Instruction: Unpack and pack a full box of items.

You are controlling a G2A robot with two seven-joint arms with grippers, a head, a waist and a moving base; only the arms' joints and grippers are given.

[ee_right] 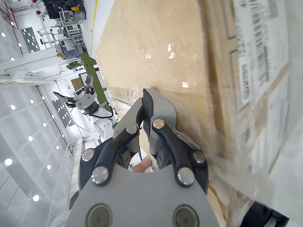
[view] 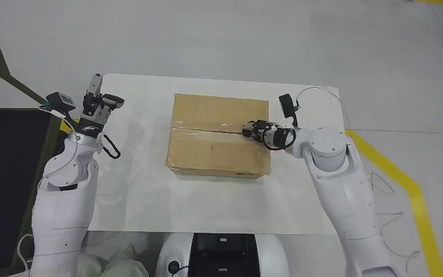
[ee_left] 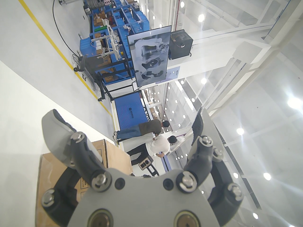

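Resting on the taped brown cardboard box (view: 208, 114), right gripper (view: 247, 129) — fingers closed together. Left gripper (view: 104, 94) apart — spread wide, empty

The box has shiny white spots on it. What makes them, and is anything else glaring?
Right wrist view: the spots are light bouncing off clear tape on the box, beside the shut right pincer. Top view: the same tape glints faintly along the lid seam. Left wrist view: ceiling lamps flare brightly beyond the open left pincer.

We logged the box (view: 218, 135) mid-tabletop (view: 138, 197), right pincer (view: 247, 129) at its top's right end, left pincer (view: 105, 92) well left of it.
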